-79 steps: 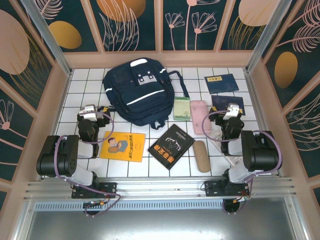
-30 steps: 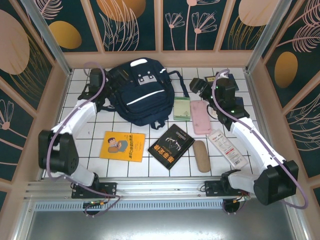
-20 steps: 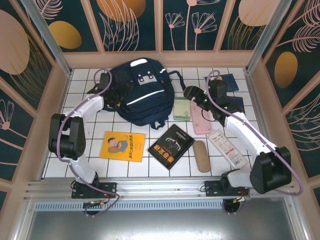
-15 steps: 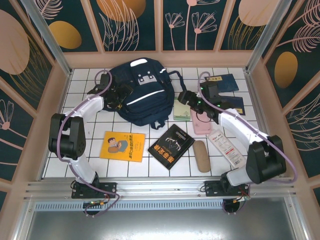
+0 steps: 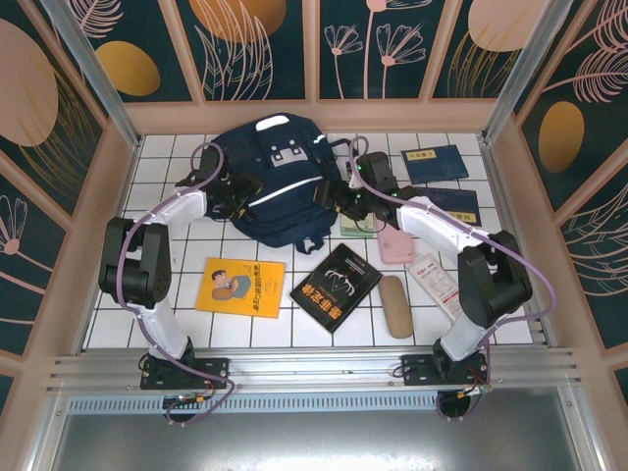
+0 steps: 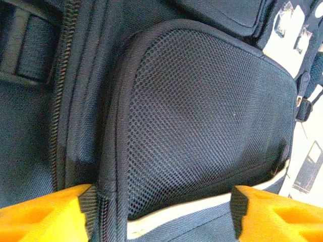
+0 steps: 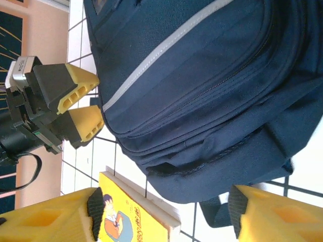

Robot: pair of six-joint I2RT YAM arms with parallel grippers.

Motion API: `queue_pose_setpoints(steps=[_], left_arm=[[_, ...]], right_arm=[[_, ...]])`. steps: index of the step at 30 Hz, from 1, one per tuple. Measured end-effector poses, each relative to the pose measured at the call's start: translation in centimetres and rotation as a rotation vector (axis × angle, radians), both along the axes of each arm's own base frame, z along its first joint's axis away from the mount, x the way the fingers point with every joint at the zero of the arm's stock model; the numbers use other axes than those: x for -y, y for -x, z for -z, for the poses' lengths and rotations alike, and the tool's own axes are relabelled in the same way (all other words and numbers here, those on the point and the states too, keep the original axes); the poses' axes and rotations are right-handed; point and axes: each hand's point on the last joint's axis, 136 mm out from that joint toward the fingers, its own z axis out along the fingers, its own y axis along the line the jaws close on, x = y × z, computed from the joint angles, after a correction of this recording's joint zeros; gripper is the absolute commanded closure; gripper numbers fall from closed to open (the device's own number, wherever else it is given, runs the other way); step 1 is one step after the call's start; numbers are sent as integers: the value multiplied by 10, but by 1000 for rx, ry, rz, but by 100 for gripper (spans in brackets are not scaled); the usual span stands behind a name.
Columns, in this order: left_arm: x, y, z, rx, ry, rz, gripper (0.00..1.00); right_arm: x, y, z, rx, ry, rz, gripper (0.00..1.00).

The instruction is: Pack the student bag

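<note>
Top external view: student bag (image 5: 278, 182), upper centre, apparently zipped, nothing packed. Yellow book (image 5: 240, 287) and black book (image 5: 336, 286) lie outside, lower centre. Left gripper (image 5: 235, 192) and right gripper (image 5: 345, 196) flank the bag, jaws apart, empty.

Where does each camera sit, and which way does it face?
Top external: above, behind the bases, facing down; left gripper and right gripper show.
Left wrist: against the student bag's mesh pocket; own yellow fingers.
Right wrist: facing the bag; own fingers.
Shared: top and right wrist show the left gripper beside the bag.
</note>
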Motion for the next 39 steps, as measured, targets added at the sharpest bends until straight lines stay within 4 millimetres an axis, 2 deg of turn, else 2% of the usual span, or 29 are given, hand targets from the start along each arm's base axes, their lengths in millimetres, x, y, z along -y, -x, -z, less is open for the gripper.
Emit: queue_pose_setpoints(steps=[2, 7, 11, 14, 18, 22, 29, 34, 37, 39], left_arm=[[1, -1, 2, 1, 5, 4, 42], [2, -1, 16, -21, 6, 10, 66], [2, 3, 26, -43, 13, 5, 87], [4, 2, 25, -42, 24, 3, 100], [6, 2, 23, -36, 37, 10, 100], [7, 1, 15, -20, 45, 14, 100], [13, -1, -19, 52, 97, 23, 100], [16, -1, -29, 74, 122, 28, 100], [16, 0, -34, 86, 131, 26, 100], [15, -1, -38, 107, 134, 21, 100]], right_arm=[[-5, 2, 5, -11, 1, -14, 38], [-17, 5, 8, -24, -2, -44, 43], [-28, 3, 6, -36, -18, -48, 36], [-34, -3, 2, -56, -37, -26, 33], [-44, -13, -7, -80, -72, 4, 32], [-57, -18, -7, -124, -108, 30, 31], [-82, -31, 15, -239, -158, 76, 28], [-95, -38, 22, -292, -208, 114, 26], [-99, -44, 19, -302, -246, 139, 34], [-101, -45, 23, -330, -260, 155, 47]])
